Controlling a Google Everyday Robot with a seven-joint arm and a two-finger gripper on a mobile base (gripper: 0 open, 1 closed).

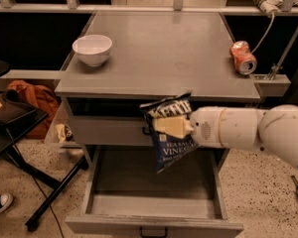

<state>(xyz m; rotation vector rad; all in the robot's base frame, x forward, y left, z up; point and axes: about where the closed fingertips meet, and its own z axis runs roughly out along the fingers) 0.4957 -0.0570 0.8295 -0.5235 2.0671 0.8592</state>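
Clutching chip bag (175, 150) (blue), claw (162, 126) over drawer (154, 203)

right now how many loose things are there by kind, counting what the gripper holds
white bowl: 1
soda can: 1
chip bag: 1, clamped in the gripper over the open drawer
total: 3

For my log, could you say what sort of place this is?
Likely an office break area: grey cabinet, bowl and soda can on top; gripper holds a chip bag over its open drawer.
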